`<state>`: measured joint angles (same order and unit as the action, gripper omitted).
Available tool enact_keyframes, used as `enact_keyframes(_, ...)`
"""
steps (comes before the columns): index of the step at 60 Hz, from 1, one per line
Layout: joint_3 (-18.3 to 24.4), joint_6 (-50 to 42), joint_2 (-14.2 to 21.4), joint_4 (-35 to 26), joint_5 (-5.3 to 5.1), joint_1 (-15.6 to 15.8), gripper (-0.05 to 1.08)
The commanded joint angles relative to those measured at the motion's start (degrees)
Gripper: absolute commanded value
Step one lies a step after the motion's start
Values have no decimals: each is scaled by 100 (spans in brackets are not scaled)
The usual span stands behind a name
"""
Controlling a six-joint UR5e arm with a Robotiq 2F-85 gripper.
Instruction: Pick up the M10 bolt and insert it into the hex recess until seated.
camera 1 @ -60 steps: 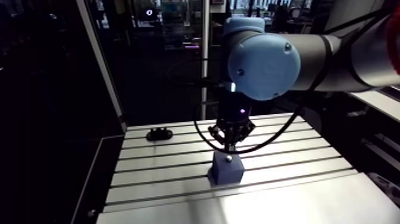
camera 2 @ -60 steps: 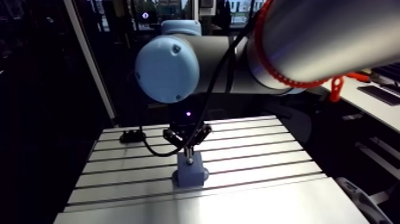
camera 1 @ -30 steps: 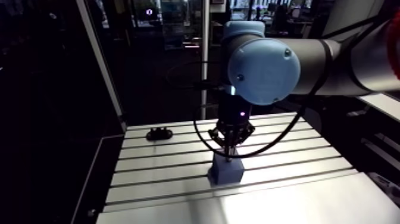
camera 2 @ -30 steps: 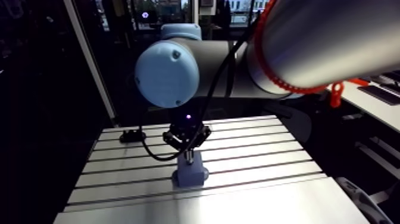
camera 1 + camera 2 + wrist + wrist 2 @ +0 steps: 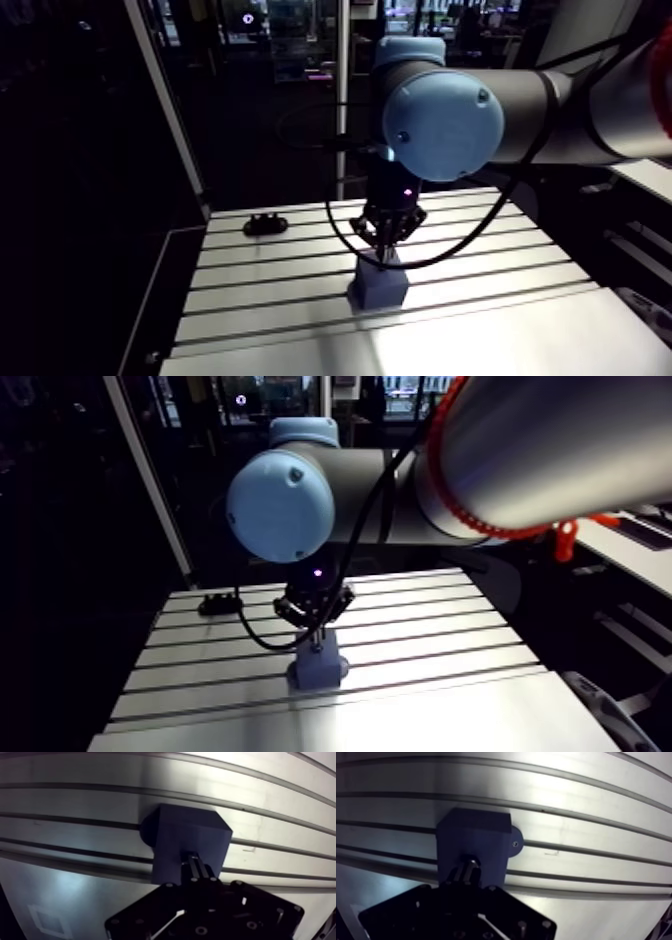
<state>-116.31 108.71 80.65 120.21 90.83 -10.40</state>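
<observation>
Slotted aluminium table takes up the lit part of the arm view, with its grooves running left to right, and everything behind it is pretty much dark. Sitting around the middle of the table, a bit toward the near side, is a dark blue block, and that's where all the action is. The gripper hangs straight down over the block's top face. In the wrist view its two fingers are pulled in close together, with only a narrow gap, and they sit right over the middle of the block's top. From the other eye of that camera you can see a rounded, metallic-looking M10 bolt pinched between them, pointing down at the block. I think its lower end is touching or already going into the top of the block, but the fingers and the gripper body cover the spot, so I can't actually make out the hex recess or how deep the bolt sits. The block has a rounded mounting ear on one side with a small screw in it, lying flat on the table over one of the slots. Way off at the far left of the table there's a small black part, well apart from the block and the gripper.
</observation>
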Motion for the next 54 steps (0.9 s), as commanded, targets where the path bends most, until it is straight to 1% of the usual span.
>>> enact_keyframes(1, -11, 23, -36, 16, 0, -7, 108)
enact_keyframes(12, -12, 23, -85, 25, -51, -40, 108)
enact_keyframes(54, -19, 109, -116, 25, -52, -42, 108)
